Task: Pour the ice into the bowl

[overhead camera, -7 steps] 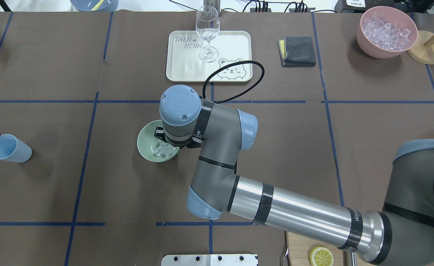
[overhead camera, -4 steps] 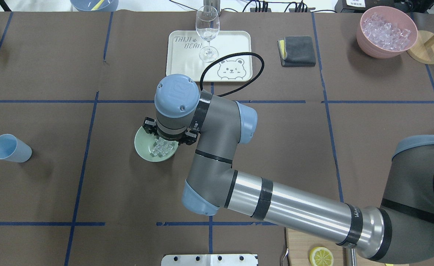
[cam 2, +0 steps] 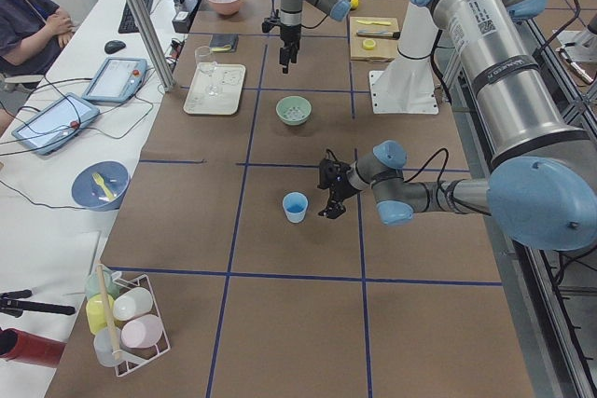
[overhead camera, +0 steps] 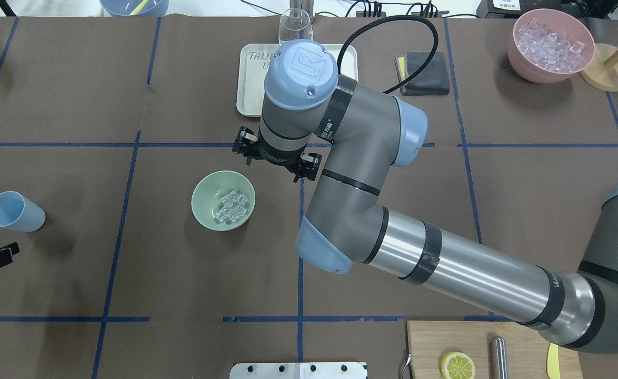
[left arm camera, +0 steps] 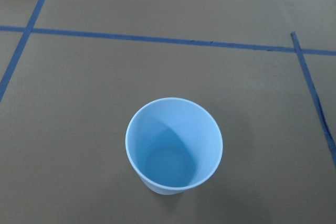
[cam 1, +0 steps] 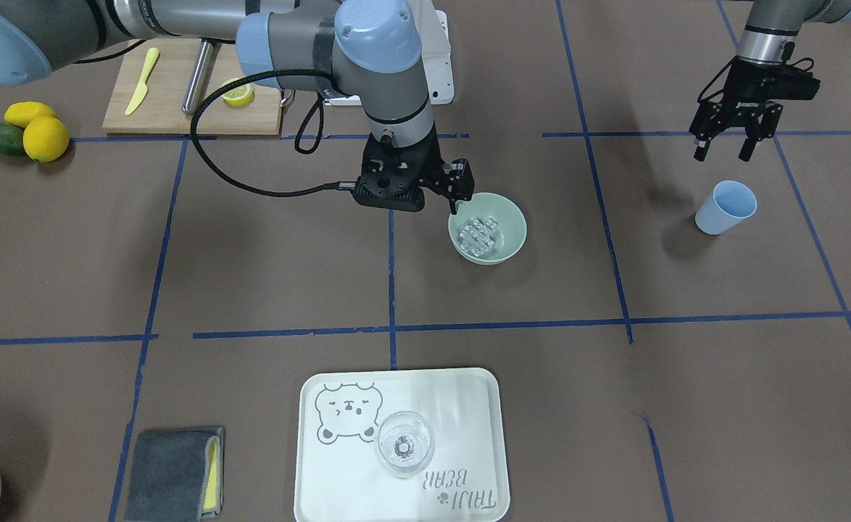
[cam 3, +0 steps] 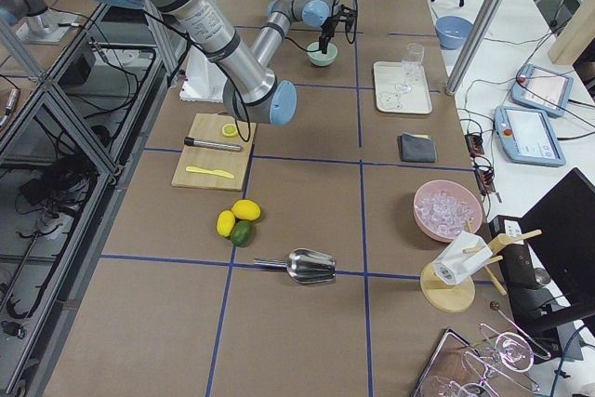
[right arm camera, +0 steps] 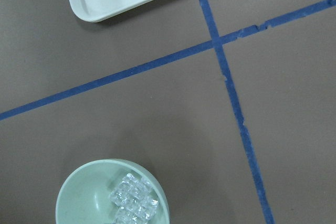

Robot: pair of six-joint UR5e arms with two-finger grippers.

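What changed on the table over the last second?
The right gripper, open and empty, rose off the bowl and swung toward the tray. The left gripper, open, came down toward the cup. Before it rose, the right gripper let go of the ice in the bowl. The bowl, the ice in it and the cup stayed put.
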